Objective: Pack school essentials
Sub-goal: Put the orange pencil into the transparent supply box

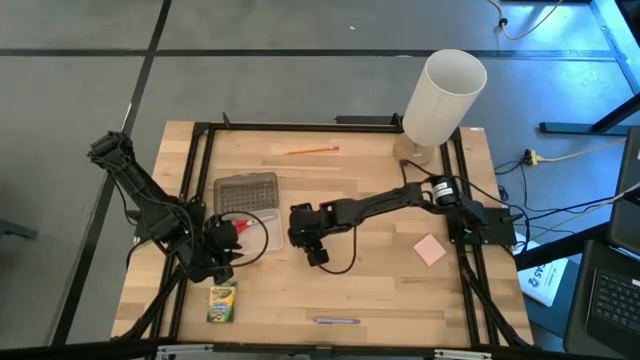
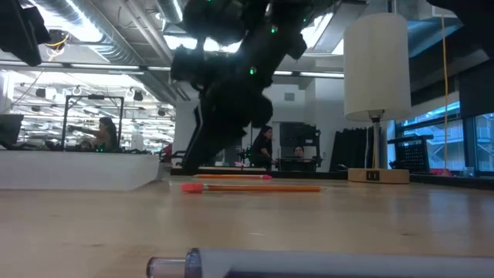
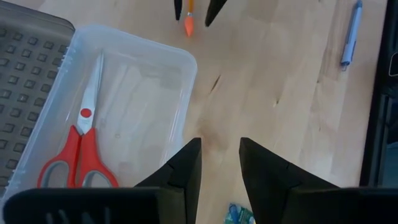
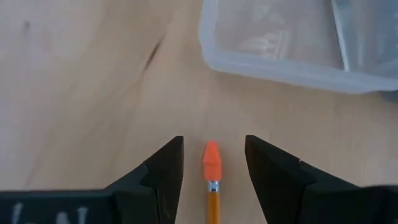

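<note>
**Pencil framed by right fingers beside the case**

Clear case [image 3: 124, 99] on table [image 1: 380, 290], red-handled scissors [image 3: 81, 155] lying inside. Right gripper [image 4: 212, 168] low beside case, fingers spread either side of orange pencil [image 4: 212, 180], not clamped. Left gripper [image 3: 219, 168] released at case's edge. Second pencil [image 1: 312, 150] near far rim.

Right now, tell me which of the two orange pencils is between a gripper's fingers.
The pencil at the table's middle, near the clear case, stands between the right gripper's open fingers. The other pencil lies alone near the far edge, no gripper close.
</note>
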Robot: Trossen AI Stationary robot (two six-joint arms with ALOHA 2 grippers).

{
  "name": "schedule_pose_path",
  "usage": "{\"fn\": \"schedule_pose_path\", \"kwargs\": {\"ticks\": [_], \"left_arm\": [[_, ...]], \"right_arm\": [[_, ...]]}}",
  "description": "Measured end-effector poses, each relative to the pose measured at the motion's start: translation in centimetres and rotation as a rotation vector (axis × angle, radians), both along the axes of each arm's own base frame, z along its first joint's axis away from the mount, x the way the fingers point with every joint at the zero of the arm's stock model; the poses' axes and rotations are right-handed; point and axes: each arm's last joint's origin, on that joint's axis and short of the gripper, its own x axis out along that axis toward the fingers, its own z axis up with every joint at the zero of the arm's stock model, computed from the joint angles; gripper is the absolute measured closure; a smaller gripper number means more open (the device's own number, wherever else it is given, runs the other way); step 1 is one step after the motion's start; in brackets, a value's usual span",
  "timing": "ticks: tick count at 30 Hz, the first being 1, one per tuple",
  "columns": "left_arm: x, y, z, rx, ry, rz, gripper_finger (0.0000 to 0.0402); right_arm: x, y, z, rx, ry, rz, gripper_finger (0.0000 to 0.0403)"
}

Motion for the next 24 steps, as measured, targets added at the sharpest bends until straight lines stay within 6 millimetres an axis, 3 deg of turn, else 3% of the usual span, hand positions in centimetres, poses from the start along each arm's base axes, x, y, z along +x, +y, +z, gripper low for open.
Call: {"fn": "schedule_pose_path", "kwargs": {"ticks": [8,18,24], "left_arm": [[0.0,0.1,0.0,0.011,-0.011,0.008,0.0301],[0.0,0.1,0.0,0.011,-0.011,0.009,0.0298],[0.0,0.0,0.0,0.010,-0.012,0.009,0.0298]], "right_arm": [[0.2,-0.3,-1.8,-0.005,0.042,-0.006,0.0229],[0.1,-0.7,-2.1,-0.006,0.060,-0.021,0.0231],[0.1,-1.2,-2.6,0.039,0.083,-0.001,0.0263]]}}
